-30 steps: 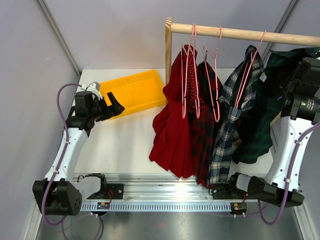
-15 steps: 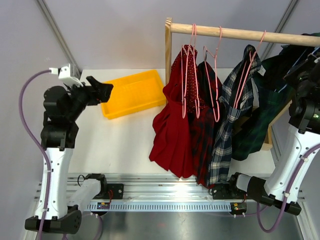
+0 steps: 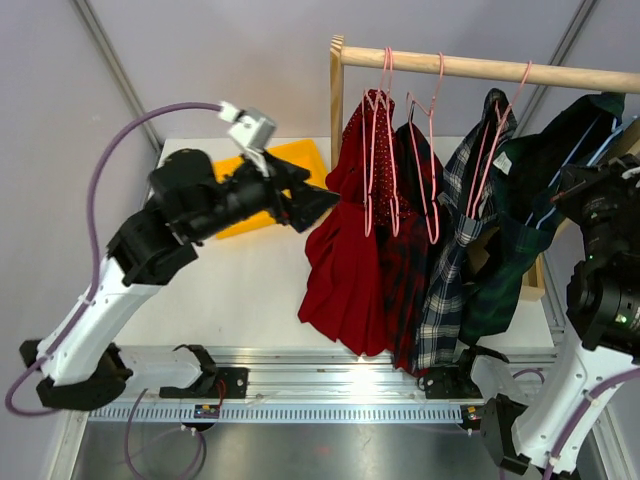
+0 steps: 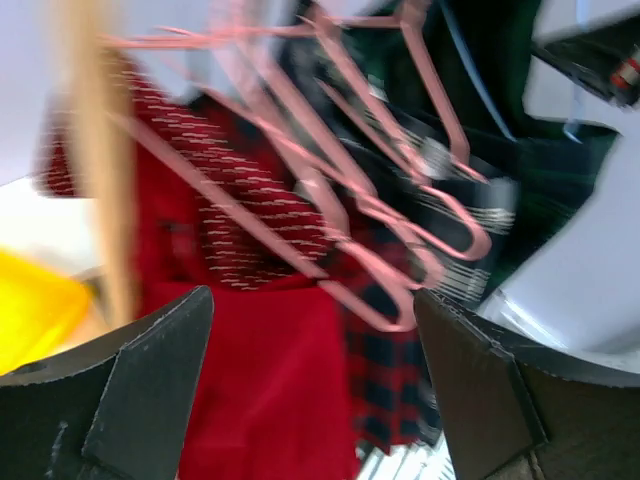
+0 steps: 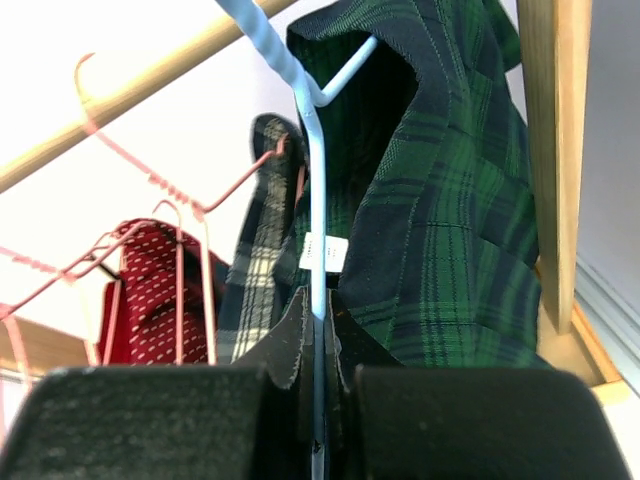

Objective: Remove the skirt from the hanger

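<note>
The right gripper (image 5: 318, 362) is pressed together on the thin bar of a blue hanger (image 5: 317, 200). The green skirt (image 5: 450, 230) hangs on that hanger, at the far right end of the wooden rail (image 3: 480, 68). I cannot tell if the hook is on the rail or off it.

The left gripper (image 3: 318, 198) is spread wide and holds nothing. It hangs in the air just left of the red skirt (image 3: 345, 260), in front of the yellow tray (image 3: 300, 155). It is well apart from the green skirt.

I think the step in hand is this: one arm holds the hanger while the other arm goes to get the skirt. Next, the left gripper needs to go right, past the pink hangers (image 3: 380, 150), pinch the green cloth, and pull it down off the hanger.
</note>
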